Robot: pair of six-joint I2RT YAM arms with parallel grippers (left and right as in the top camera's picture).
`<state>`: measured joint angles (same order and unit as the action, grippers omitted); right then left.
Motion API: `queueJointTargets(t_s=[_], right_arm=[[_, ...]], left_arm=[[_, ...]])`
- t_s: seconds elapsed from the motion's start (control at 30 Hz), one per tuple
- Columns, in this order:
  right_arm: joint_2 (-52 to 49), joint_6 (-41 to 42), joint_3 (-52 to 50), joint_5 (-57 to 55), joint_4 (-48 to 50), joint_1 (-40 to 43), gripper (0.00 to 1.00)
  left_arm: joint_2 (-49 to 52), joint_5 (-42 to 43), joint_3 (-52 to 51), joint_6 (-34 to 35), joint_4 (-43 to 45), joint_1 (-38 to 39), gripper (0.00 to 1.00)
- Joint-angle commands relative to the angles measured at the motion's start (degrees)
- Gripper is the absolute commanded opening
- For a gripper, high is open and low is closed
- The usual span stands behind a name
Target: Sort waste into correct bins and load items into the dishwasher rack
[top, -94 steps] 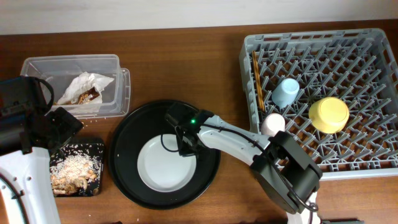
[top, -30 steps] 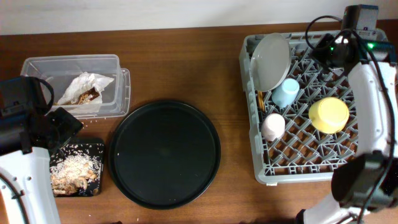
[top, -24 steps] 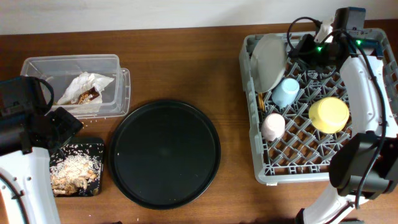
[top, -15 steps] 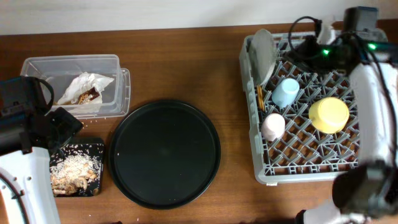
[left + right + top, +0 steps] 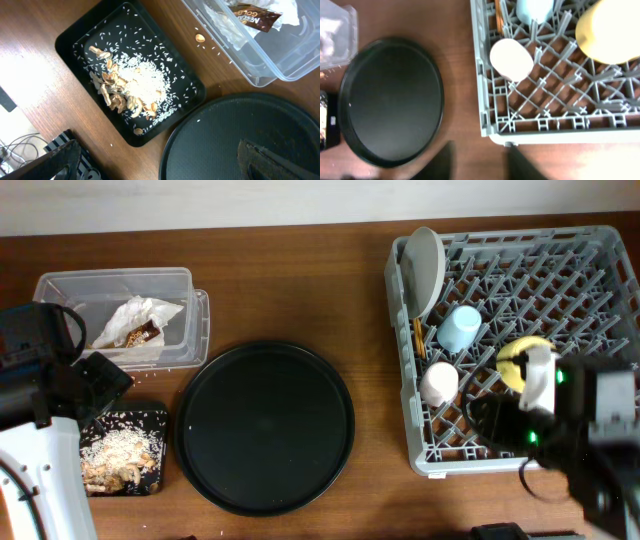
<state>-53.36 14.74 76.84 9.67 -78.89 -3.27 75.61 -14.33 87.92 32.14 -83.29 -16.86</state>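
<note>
The grey dishwasher rack (image 5: 590,265) holds the pale grey plate (image 5: 424,258) on edge at its left side, wooden chopsticks (image 5: 416,340), the blue cup (image 5: 460,328), the pink cup (image 5: 438,382) and the yellow bowl (image 5: 528,350), partly hidden by my right arm. My right gripper (image 5: 492,420) is open and empty over the rack's front edge (image 5: 560,127); its fingers (image 5: 480,160) show over the table. The clear tub (image 5: 60,300) holds a white and gold wrapper (image 5: 135,320). The black tray (image 5: 70,40) holds rice and beige scraps (image 5: 130,87). My left gripper (image 5: 165,162) is open and empty.
The large round black tray (image 5: 265,425) lies between the bins and the rack and shows in the right wrist view (image 5: 390,100). A stray crumb (image 5: 200,38) lies on the wood between the black tray and the tub (image 5: 260,55).
My right gripper let go of the plate, which now stands on edge in the rack's left side. The right arm drew back to the rack's front edge. The left arm has not moved.
</note>
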Motion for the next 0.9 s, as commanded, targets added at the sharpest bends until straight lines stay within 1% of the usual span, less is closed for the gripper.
queueJointTargets(t_s=[0.0, 0.13, 0.37, 0.5, 0.6, 0.7, 0.8, 0.87], right_arm=[[5.7, 0.8, -8.1, -1.4, 0.9, -0.5, 0.99], [4.5, 0.7, -9.1, -1.1, 0.9, -0.5, 0.99], [-0.9, 0.7, -9.1, -2.1, 1.0, -0.5, 0.99], [-7.5, 0.7, -9.1, -0.4, 7.3, -0.5, 0.99], [-14.1, 0.5, -9.1, 0.2, 7.9, -0.5, 0.99], [-18.3, -3.1, -9.1, 0.2, 8.6, -0.5, 0.99], [-19.0, -4.2, -9.1, 0.8, 8.8, -0.5, 0.99], [-18.1, -4.2, -9.2, 1.1, 10.8, -0.5, 0.99]], left_arm=[[-0.6, 0.0, 0.4, -0.5, 0.1, -0.2, 0.99], [-0.6, 0.0, 0.4, -0.5, 0.1, -0.2, 0.99], [-0.6, 0.0, 0.4, -0.5, 0.1, -0.2, 0.99], [-0.6, 0.0, 0.4, -0.5, 0.1, -0.2, 0.99], [-0.6, 0.0, 0.4, -0.5, 0.1, -0.2, 0.99], [-0.6, 0.0, 0.4, -0.5, 0.1, -0.2, 0.99], [-0.6, 0.0, 0.4, -0.5, 0.1, -0.2, 0.99], [-0.6, 0.0, 0.4, -0.5, 0.1, -0.2, 0.99]])
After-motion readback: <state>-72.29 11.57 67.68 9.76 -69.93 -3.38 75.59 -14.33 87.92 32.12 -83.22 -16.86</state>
